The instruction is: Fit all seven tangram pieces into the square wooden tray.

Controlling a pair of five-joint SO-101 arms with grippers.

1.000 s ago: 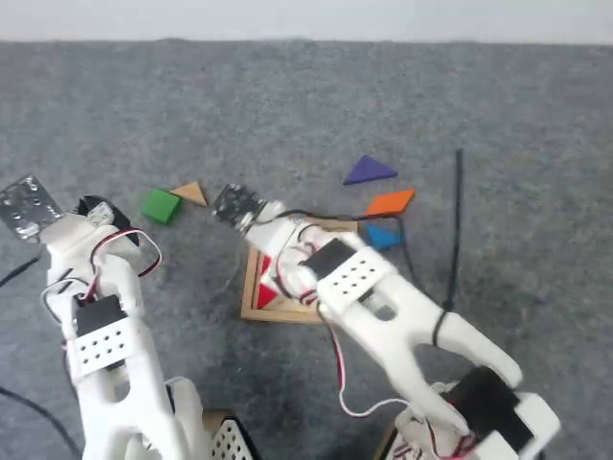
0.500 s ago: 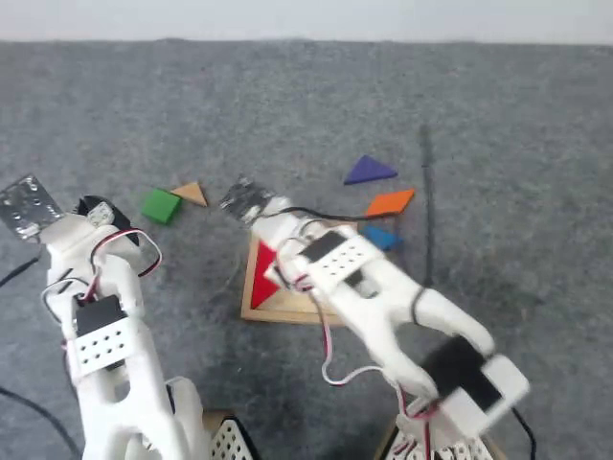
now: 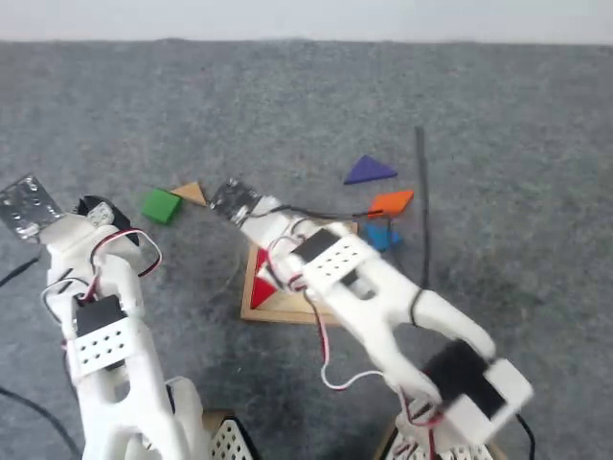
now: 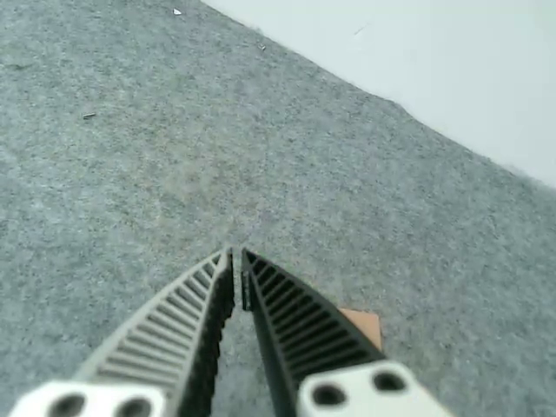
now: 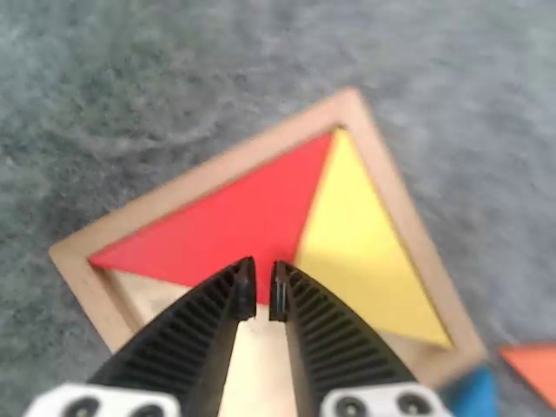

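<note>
grey felt table [image 3: 517, 105] under everything. right arm stretched over the square wooden tray [image 3: 251, 309], which sits mid-table. in the tray, seen from the right wrist: big red triangle [image 5: 230, 217] and big yellow triangle [image 5: 365, 261], short edges touching, both seated flat against the rim; the rest of the floor is bare wood. right gripper [image 5: 258, 291] hangs just above the red triangle's edge, fingers pinched nearly together, nothing between them. loose pieces, bigger to smaller: purple triangle [image 3: 369, 171], orange parallelogram [image 3: 391, 201] and blue piece [image 3: 383, 236] clustered just beyond the tray's far right corner, the blue one nearest it; green square [image 3: 160, 205] and tan triangle [image 3: 191, 193] side by side, well to the tray's left. left gripper [image 4: 236, 261] closed and empty over bare felt, the tan triangle [image 4: 365, 323] close beside one finger. judgement: pieces look thin, stiff, light wood; lying flat, they offer little edge, so pinch across two opposite sides, low. felt should stop them skating. tray looks light too; a nudge could shift it.
</note>
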